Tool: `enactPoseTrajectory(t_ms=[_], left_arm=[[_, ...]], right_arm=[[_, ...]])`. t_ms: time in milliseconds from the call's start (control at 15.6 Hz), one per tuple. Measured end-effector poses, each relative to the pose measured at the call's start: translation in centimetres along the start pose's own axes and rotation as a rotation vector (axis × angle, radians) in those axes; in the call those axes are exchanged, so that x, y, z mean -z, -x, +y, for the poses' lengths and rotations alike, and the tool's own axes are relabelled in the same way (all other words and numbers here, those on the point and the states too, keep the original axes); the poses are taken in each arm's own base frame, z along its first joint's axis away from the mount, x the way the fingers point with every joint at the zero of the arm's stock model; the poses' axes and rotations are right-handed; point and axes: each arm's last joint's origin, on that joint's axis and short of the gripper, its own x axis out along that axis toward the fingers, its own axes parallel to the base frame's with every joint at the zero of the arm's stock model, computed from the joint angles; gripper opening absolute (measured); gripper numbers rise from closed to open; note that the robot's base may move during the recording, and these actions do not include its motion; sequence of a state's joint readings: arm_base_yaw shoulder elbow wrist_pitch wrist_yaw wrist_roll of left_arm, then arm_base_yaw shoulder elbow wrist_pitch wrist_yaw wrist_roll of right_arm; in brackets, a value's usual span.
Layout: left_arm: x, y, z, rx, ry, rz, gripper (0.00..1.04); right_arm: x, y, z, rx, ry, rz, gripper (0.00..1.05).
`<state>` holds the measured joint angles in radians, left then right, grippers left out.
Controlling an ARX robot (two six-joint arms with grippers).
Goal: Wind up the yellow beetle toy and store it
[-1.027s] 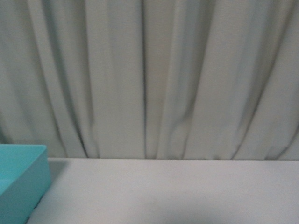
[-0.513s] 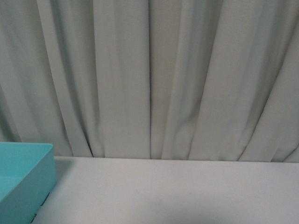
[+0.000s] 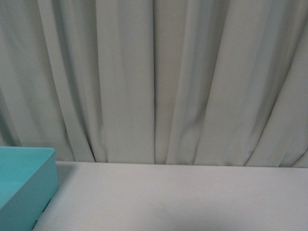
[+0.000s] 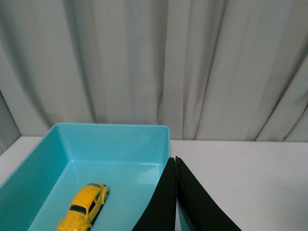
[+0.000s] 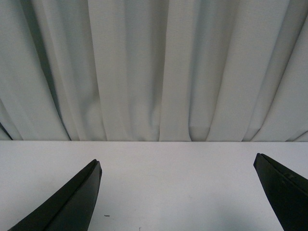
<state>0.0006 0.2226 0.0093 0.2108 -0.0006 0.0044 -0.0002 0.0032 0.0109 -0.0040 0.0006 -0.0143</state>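
Toy: yellow beetle toy [image 4: 85, 211] lies inside teal bin [image 4: 110, 139], on its floor, wheels down.
L claw [image 4: 176, 192]: tips together, empty, just beside bin's right wall.
R claw [image 5: 178, 192]: tips wide apart, empty, over bare worktop [image 5: 173, 163].
Risk: prob. stored already; if L arm drops, could clip bin wall & shove bin. Can't tell if wound.

One yellow beetle toy [image 4: 85, 213] is sitting in one teal bin [image 4: 110, 136]. One white table [image 3: 192, 197] is showing, with one grey curtain [image 3: 154, 77] hanging behind it. Two grippers are showing: left gripper [image 4: 176, 161], right gripper [image 5: 178, 168]. Two fingers per gripper.
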Motion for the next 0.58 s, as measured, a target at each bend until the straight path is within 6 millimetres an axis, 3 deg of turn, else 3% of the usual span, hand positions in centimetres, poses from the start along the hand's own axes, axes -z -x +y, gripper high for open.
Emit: enactPoseTrajectory(t_ms=[257,321,578], left_arm=[[0.6,1.2,0.0,0.002,0.0,0.042,0.02],[-0.1,1.4,0.0,0.001,0.0,-0.027,0.02],[0.3,1.4,0.0,0.0,0.0,0.0,0.02]], right_arm=[[0.0,0.0,0.0,0.0,0.0,0.0,0.98],[0.0,0.0,0.0,0.0,0.0,0.0,0.98],[0.0,0.0,0.0,0.0,0.0,-0.001,0.98]])
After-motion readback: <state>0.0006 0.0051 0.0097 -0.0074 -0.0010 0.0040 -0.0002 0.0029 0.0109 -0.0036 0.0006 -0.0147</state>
